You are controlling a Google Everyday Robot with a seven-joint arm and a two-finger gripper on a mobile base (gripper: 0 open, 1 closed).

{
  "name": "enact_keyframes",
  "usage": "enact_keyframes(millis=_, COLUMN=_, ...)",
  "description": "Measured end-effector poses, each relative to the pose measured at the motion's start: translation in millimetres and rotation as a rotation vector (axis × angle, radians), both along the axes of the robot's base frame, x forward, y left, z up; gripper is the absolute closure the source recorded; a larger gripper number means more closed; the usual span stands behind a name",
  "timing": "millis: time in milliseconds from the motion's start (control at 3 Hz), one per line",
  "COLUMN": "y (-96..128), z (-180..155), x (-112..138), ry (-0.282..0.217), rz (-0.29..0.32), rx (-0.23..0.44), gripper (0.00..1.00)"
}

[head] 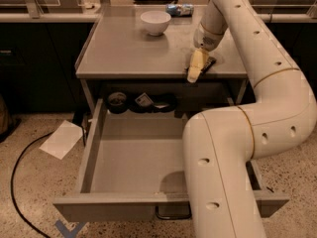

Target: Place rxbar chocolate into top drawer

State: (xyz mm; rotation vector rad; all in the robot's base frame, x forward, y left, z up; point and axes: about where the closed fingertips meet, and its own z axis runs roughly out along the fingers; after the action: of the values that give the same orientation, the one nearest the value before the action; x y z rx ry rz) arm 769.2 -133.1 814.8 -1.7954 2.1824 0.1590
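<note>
Paper [61, 139] lies on the floor at far left and has no part in the job. Next comes the top drawer [132, 157], standing wide open below the table [124, 53]. Its flat bottom is bare across the front and middle, and a tape roll [117, 101] with a few small odds sits in the shadow at the back. On the table a white bowl [155, 22] stands towards the rear, well apart from the work.

Further right, near the table's front edge, the pincer [193, 74] is down at the surface, pointing forward and a little left. The rxbar chocolate [209, 63] shows as a dark sliver touching the pincer's right side, on the table top and not yet in the drawer. So little of it is exposed that its long axis is a guess; it seems to slant from rear right to front left, roughly in line with the pincer. Whether the pincer is clenched on the bar or released beside it cannot be told.

The coming move, I judge, turns on the bar lying above and behind the drawer's open mouth. It has to come forward over the table edge and then down onto the bare bottom, which lies forward and left of it. The arm [223, 148] covers the drawer's right part.
</note>
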Motion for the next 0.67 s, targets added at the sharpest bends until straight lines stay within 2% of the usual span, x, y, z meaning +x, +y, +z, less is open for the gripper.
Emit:
enact_keyframes(millis=333, y=1.4, z=-2.7, x=7.6, ry=-0.02, rz=-0.007, rx=0.004, gripper=0.0)
enact_keyframes(millis=667, y=3.7, z=-5.6, x=13.3, ry=-0.034, rz=-0.011, rx=0.008, gripper=0.19)
